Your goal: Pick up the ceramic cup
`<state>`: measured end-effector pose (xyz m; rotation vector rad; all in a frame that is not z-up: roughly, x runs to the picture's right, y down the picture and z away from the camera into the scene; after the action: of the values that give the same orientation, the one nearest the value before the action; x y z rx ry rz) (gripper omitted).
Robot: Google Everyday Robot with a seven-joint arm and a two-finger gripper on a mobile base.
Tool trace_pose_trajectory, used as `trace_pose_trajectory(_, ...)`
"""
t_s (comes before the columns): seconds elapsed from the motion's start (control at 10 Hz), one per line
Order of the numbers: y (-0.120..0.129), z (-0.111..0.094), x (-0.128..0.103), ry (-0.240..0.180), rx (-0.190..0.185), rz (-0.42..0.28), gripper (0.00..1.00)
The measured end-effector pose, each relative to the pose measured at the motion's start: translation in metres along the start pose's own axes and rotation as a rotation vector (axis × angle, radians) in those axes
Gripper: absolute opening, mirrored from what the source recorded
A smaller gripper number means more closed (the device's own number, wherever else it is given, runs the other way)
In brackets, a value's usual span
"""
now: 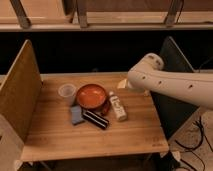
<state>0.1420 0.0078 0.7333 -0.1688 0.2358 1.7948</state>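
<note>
The ceramic cup [66, 93] is a small plain white round cup standing upright on the wooden table [60, 140], just left of the wide orange bowl [91, 96] and close to its rim. My white arm [170, 82] reaches in from the right over the table's right side. The gripper [122, 83] shows only as a pale part at the arm's end, near the table's back edge. It is to the right of the bowl and well apart from the cup, and it holds nothing that I can see.
A blue sponge [76, 115] and a dark striped bar [95, 119] lie in front of the bowl. A white bottle [118, 106] lies on its side to the bowl's right. A wooden side panel [20, 95] stands at the left, a dark panel [172, 70] at the right.
</note>
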Motion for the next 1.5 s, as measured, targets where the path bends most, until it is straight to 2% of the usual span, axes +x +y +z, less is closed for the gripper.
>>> trace_pose_trajectory(1.0,0.0,0.0,0.0,0.001,0.002,-0.002,0.8)
trace_pose_trajectory(1.2,0.009,0.001,-0.004,0.002,-0.008,-0.057,0.8)
trace_pose_trajectory(1.4,0.045,0.004,-0.012,0.008,-0.061,-0.206,0.8)
trace_pose_trajectory(1.5,0.059,0.005,-0.015,0.013,-0.087,-0.26,0.8)
